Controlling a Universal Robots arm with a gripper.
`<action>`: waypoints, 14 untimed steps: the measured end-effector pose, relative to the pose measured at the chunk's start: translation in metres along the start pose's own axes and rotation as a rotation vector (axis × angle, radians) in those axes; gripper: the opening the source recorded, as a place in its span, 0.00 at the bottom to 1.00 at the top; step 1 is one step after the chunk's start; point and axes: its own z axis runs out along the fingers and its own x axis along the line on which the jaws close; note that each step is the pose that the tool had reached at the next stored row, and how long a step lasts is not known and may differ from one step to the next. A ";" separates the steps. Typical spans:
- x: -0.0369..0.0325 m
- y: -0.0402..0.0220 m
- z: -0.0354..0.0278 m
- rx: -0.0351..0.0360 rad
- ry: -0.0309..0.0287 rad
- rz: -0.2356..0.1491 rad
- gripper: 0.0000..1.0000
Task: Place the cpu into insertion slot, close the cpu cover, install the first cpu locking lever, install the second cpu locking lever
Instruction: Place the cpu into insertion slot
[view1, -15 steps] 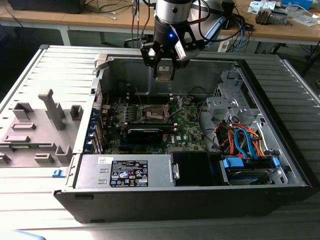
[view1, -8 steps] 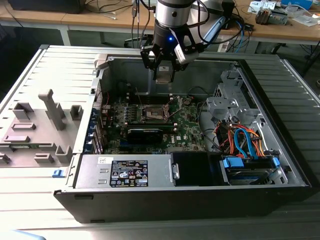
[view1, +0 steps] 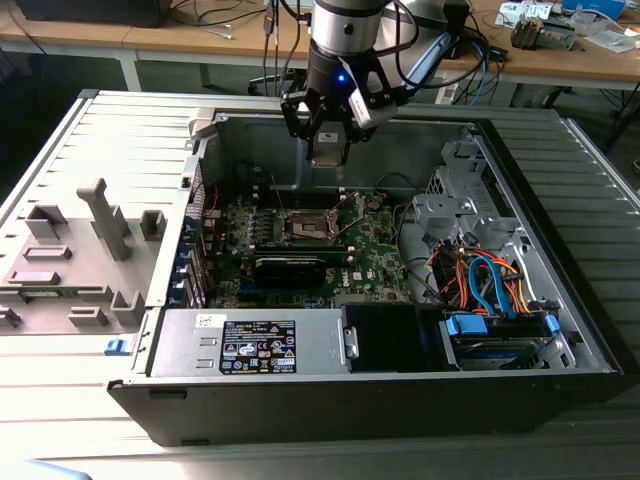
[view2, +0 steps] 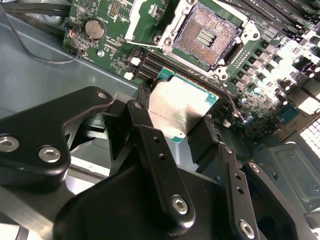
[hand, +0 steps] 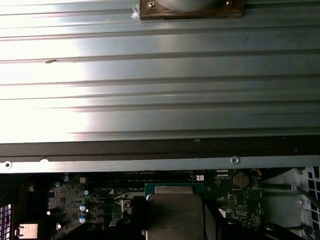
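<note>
Ribbed grey metal table (view1: 590, 180) carries an open computer case (view1: 400, 400) lying on its side, with a wooden workbench (view1: 560, 55) behind it. Inside the case sit the green motherboard (view1: 375, 255), a long black card (view1: 290, 266), a power supply (view1: 250, 345) at the near wall, and a bundle of blue and orange cables (view1: 485, 280) toward the exterior view's right. A grey fixture tray (view1: 70, 265) lies on the table at the exterior view's left.

The gripper (view2: 175, 120) hangs over the rear part of the case, above the board. Its jaws are set wide on the cpu (view2: 182, 100), one black finger (view2: 142, 117) pressing each of two opposite edges; the chip's silver top and green rim (hand: 175, 186) show in both wrist views. The cpu is in the air, apart from the board.

The insertion slot (view2: 206, 36) lies bare, its contact field exposed. The cpu cover (view2: 142, 17) stands tilted up beside it. A coin cell battery (view2: 94, 28) sits near the board's edge.
</note>
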 end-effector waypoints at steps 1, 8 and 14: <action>0.0001 -0.0002 0.0002 -0.0001 -0.0002 0.000 0.55; 0.0007 -0.0044 0.0010 0.0000 0.0000 0.000 0.55; 0.0006 -0.0047 0.0029 0.0001 0.0000 0.000 0.55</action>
